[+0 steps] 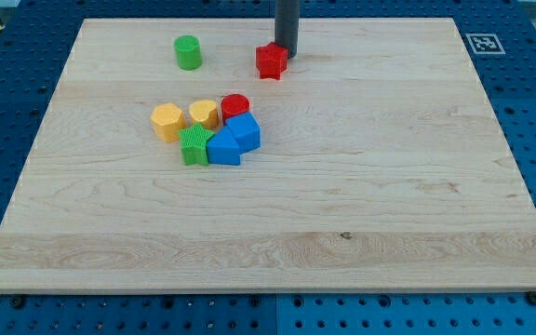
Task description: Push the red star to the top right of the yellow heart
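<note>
Touching red star (271,61) on its upper right: my tip (288,55), a bare rod with no claw to open or close | yellow heart (204,113) well below-left, beside red cylinder (235,106).

Red star (271,61), yellow heart (204,113), pale wooden board (361,186).

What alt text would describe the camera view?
My tip touches the red star near the board's top. Lower left, the yellow heart sits clustered with other blocks; a green cylinder stands apart.
</note>
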### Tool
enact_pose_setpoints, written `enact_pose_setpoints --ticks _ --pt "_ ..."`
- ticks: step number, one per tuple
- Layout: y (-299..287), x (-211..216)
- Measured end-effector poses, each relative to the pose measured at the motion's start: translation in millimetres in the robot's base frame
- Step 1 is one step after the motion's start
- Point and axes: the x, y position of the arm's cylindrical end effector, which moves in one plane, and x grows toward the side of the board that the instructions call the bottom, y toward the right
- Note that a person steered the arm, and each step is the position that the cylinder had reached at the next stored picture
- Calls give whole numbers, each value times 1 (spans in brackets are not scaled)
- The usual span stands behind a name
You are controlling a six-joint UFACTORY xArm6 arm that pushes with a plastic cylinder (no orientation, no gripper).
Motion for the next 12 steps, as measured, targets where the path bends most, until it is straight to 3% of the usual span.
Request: enact_pose_setpoints --ticks 8,9,11,12 --pt "-68 20" --pt "-62 21" --pt "14 37" --pt "-7 55"
